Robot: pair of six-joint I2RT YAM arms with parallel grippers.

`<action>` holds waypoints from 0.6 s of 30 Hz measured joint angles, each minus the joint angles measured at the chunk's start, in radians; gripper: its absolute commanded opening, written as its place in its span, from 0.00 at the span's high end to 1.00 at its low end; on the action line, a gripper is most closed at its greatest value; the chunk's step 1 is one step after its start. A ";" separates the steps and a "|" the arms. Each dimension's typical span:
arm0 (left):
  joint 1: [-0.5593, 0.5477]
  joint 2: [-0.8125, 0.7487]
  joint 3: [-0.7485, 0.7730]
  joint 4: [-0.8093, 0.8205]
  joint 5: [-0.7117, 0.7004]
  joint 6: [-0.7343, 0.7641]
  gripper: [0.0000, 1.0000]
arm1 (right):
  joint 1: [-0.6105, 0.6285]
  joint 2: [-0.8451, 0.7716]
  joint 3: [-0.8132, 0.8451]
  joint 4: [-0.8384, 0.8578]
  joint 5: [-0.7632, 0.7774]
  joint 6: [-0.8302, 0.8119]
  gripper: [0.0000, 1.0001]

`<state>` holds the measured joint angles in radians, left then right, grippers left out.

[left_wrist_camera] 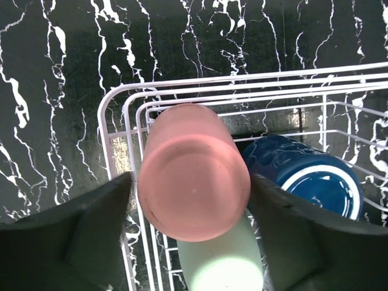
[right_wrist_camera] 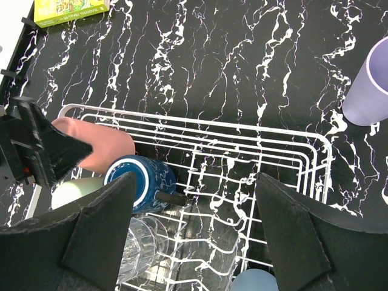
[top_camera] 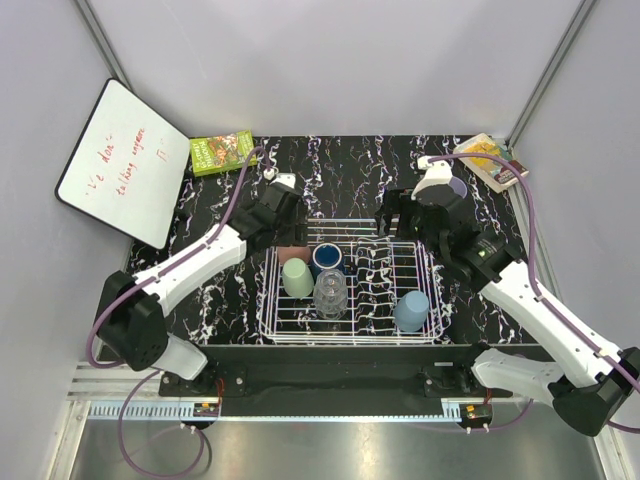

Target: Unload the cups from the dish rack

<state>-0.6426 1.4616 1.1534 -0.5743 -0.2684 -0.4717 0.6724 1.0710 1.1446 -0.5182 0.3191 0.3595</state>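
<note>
The white wire dish rack (top_camera: 350, 340) sits mid-table. A salmon-pink cup (left_wrist_camera: 193, 173) lies on its side in the rack's far left corner, and my left gripper (left_wrist_camera: 191, 182) is closing on it, one finger on each side. Beside it lie a dark blue cup (left_wrist_camera: 315, 176) and a pale green cup (left_wrist_camera: 224, 267). A clear glass (top_camera: 330, 293) and a light blue-grey cup (top_camera: 411, 311) are also in the rack. My right gripper (right_wrist_camera: 195, 179) hangs open over the rack's empty middle. A lavender cup (right_wrist_camera: 370, 88) stands on the table beyond the rack.
A whiteboard (top_camera: 125, 160) leans at the back left, with a green box (top_camera: 222, 150) next to it. A book (top_camera: 490, 160) lies at the back right corner. White walls close in the black marbled table.
</note>
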 measured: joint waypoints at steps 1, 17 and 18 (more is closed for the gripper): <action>0.000 0.000 0.000 0.000 -0.002 0.001 0.52 | 0.000 0.000 -0.002 0.001 0.000 0.000 0.13; -0.003 -0.046 0.087 -0.063 -0.017 0.032 1.00 | 0.000 -0.021 -0.027 0.024 0.002 0.004 0.14; -0.003 -0.060 0.118 -0.078 -0.018 0.037 1.00 | 0.000 -0.024 -0.027 0.025 0.002 0.004 0.14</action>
<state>-0.6456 1.4014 1.2713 -0.6525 -0.2867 -0.4351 0.6724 1.0466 1.1172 -0.4934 0.3214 0.3637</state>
